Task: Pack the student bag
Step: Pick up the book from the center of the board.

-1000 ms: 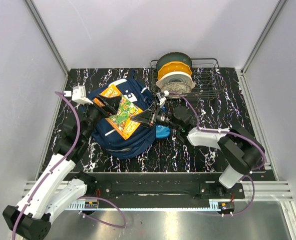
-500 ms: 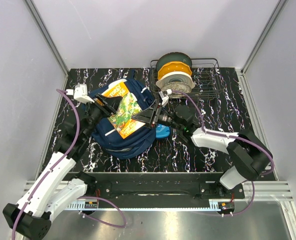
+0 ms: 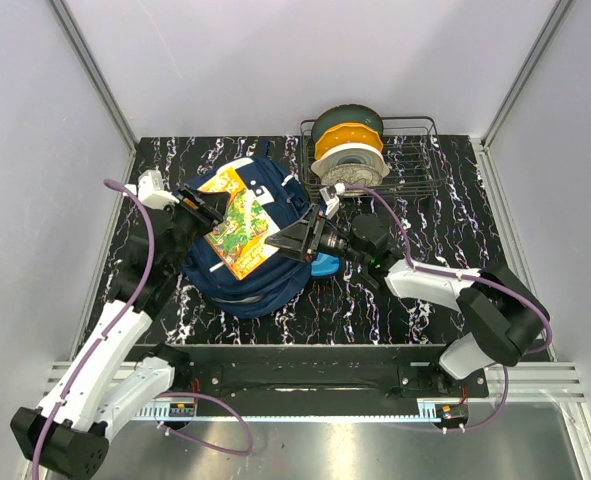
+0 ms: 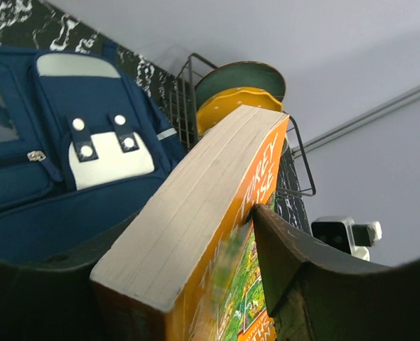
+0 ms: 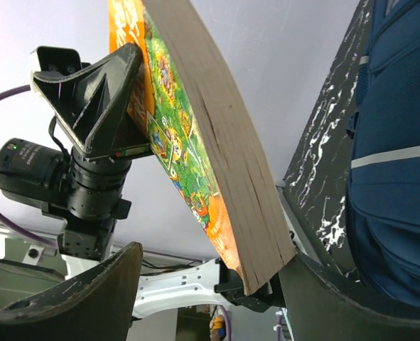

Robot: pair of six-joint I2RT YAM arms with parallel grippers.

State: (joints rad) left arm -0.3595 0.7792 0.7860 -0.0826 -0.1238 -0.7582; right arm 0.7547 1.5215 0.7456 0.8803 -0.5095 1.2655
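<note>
Above the student bag (image 3: 247,288), orange book (image 3: 237,224)

the book (image 3: 237,222) hid much of the student bag (image 3: 245,288). a bright-blue item (image 3: 324,265) lay mostly under the right end effector (image 3: 281,240).

lab test cell: plain grey walls (image 3: 305,60), aluminium frame rails (image 3: 93,75), black marbled tabletop (image 3: 375,310).

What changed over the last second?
The left gripper closed on the book; the right gripper opened and let it go, jaws still around its edge. Student bag and wire rack unmoved.
</note>
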